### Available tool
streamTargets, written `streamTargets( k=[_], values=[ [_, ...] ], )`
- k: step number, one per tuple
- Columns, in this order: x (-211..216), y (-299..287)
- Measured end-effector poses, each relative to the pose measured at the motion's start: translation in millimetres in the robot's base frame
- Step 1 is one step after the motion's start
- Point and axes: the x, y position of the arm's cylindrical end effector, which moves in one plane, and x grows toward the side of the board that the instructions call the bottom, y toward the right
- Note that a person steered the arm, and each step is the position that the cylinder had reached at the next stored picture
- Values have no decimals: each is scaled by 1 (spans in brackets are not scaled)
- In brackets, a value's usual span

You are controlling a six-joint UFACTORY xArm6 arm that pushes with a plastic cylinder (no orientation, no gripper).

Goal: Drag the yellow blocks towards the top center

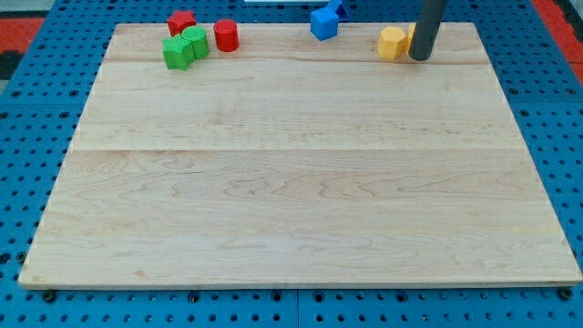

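A yellow hexagonal block (392, 43) sits near the board's top edge, right of centre. A second yellow block (412, 36) shows only as a sliver behind the rod; its shape cannot be made out. My tip (419, 58) rests on the board just right of the yellow hexagonal block, touching or nearly touching it. The dark rod rises from there out of the view's top.
A blue block (323, 23) lies at the top centre with another blue block (336, 7) behind it. At the top left are a red star-like block (181, 21), a red cylinder (226, 35) and two green blocks (178, 52) (196, 42). The wooden board (301, 182) lies on a blue pegboard.
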Motion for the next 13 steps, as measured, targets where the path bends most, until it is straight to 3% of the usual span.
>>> streamTargets(
  k=[4, 5, 6, 7, 8, 9, 12, 13],
  values=[
    [28, 65],
    [-23, 90],
    [-44, 15],
    [-31, -33],
    [-31, -45],
    [-14, 3],
    [21, -136],
    [-21, -95]
  ],
)
